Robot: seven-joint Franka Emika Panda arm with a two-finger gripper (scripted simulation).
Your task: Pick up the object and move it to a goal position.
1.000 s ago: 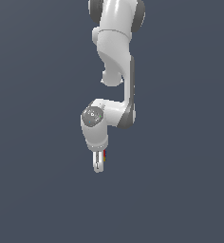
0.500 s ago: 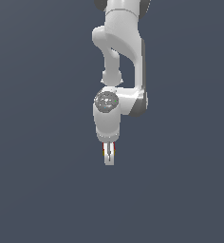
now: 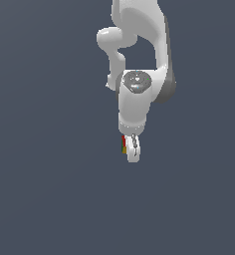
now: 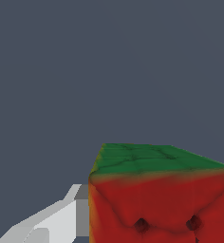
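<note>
The red block (image 3: 124, 144), green on one face with two dark dimples in the wrist view (image 4: 161, 204), is sitting clamped in the gripper (image 3: 133, 151), its fingers (image 4: 57, 220) pressing against its side, beneath the white arm (image 3: 137, 94).

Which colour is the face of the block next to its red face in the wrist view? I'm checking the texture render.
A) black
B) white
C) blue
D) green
D: in the wrist view the block shows a green face meeting the red one along a yellow-orange edge, with a white finger of the gripper beside it.
</note>
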